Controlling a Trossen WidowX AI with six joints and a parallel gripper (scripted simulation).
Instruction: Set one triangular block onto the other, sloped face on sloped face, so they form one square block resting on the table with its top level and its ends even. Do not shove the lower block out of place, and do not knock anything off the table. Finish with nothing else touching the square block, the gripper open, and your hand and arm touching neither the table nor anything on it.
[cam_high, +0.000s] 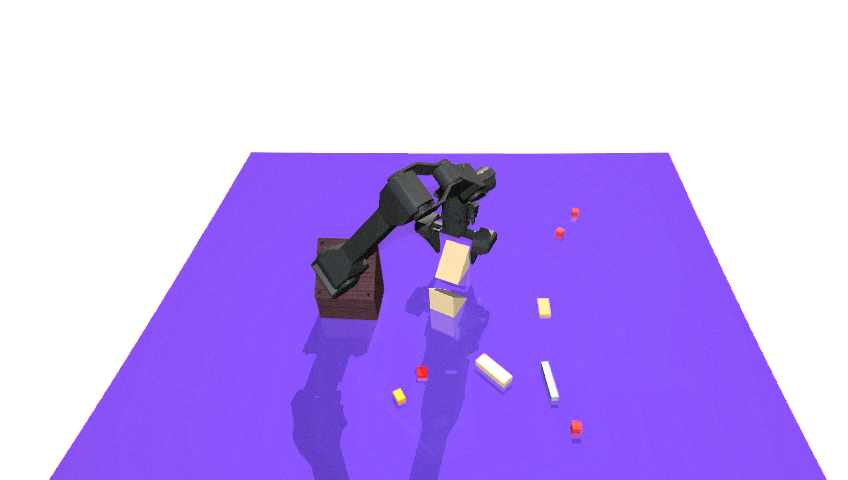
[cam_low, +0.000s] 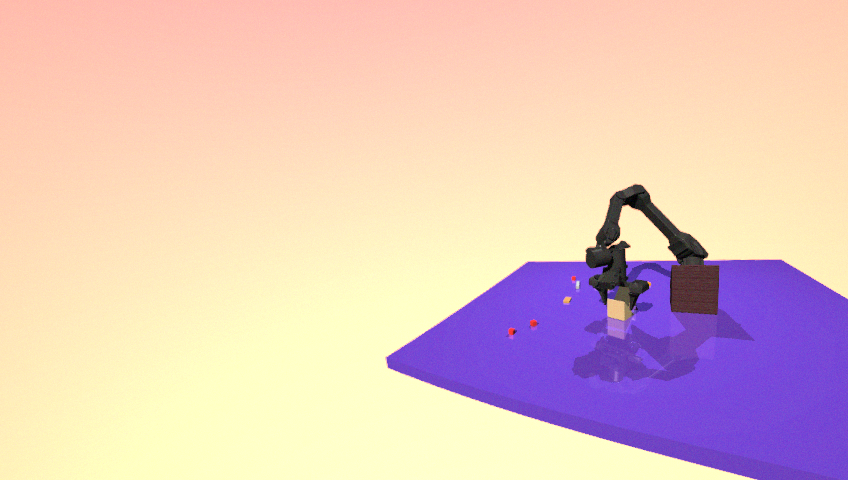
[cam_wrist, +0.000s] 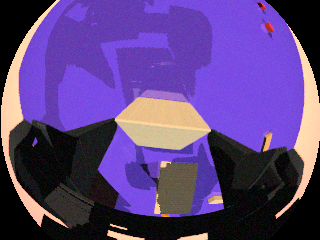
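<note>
The far triangular block (cam_high: 453, 262) (cam_low: 617, 309) (cam_wrist: 162, 111) is pale tan and rests on the table, its ridge running crosswise in the wrist view. My gripper (cam_high: 455, 255) (cam_low: 618, 305) (cam_wrist: 163, 128) is open and low over this block, with one fingertip by each end of the ridge. Nothing is gripped; whether the fingertips touch the block I cannot tell. The near triangular block (cam_high: 445, 303) (cam_wrist: 177, 189) stands apart from it, toward the top camera, with a narrow gap between them. In the exterior view it is mostly hidden.
The arm's wooden base (cam_high: 348, 308) (cam_low: 694, 289) is left of the blocks in the top view. A cream bar (cam_high: 493, 371), a pale bar (cam_high: 549, 381), a small tan block (cam_high: 543, 308), a yellow cube (cam_high: 399, 397) and several red cubes, one (cam_high: 421, 372) nearer the blocks, lie around.
</note>
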